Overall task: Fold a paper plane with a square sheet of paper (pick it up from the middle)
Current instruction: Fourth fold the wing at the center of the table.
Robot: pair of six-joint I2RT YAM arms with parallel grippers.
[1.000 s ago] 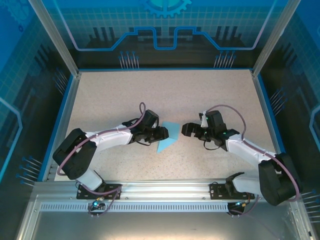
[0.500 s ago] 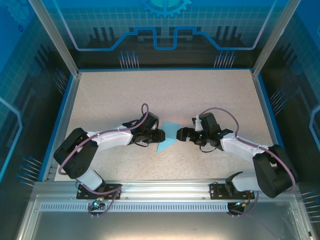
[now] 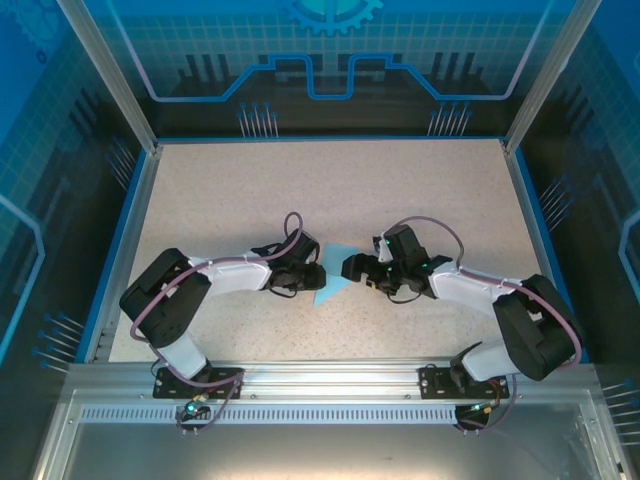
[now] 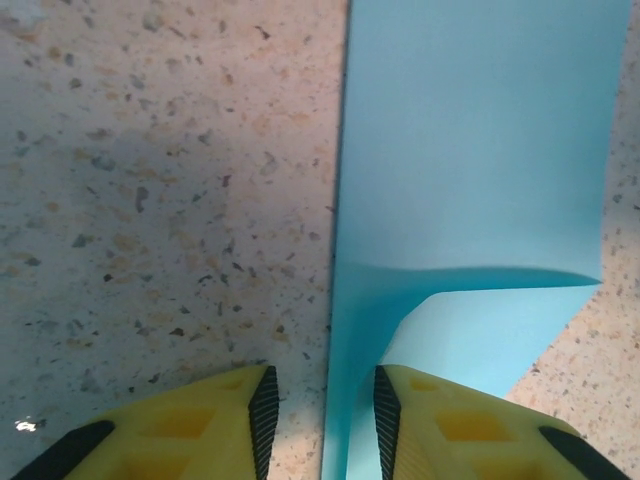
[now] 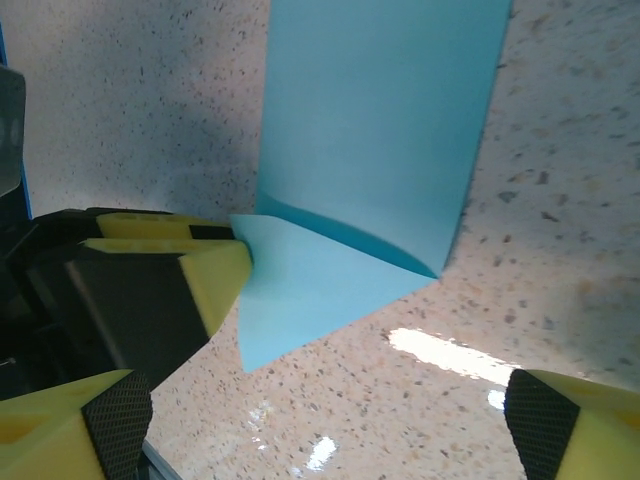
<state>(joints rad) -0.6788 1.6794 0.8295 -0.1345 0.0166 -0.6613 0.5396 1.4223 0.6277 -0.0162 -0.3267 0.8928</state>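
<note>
Left gripper (image 4: 321, 395) reaches in with its jaws drawn narrow around a lifted edge of the square sheet of paper (image 4: 480, 140). One pad lies against the paper, but I cannot tell whether both pads truly pinch it. Opposite, the right gripper (image 5: 330, 425) faces the same sheet with its jaws spread wide and nothing between them.

Both meet over the table (image 3: 300, 180), a speckled beige surface with a blue rim. The sheet sits about midway between the left and right edges, somewhat nearer the near edge than the far one, and well apart from every corner. Most of it lies flat.

One part, the flap (image 5: 310, 290), is turned up off the surface along a soft bend rather than a sharp crease. Its tip runs into the left gripper's yellow fingers (image 5: 215, 275).

As I judge it, this paper is thin and very light, so it should lift with almost no effort. It is also limp, and likely to sag, curl or slide on the smooth table if pushed. A hard squeeze would probably mark it for good. A flat sheet offers nothing to catch, and the task asks for the middle. The raised bend near the centre therefore looks the sensible place to take hold, pinched lightly while the other gripper steadies the flat part.
</note>
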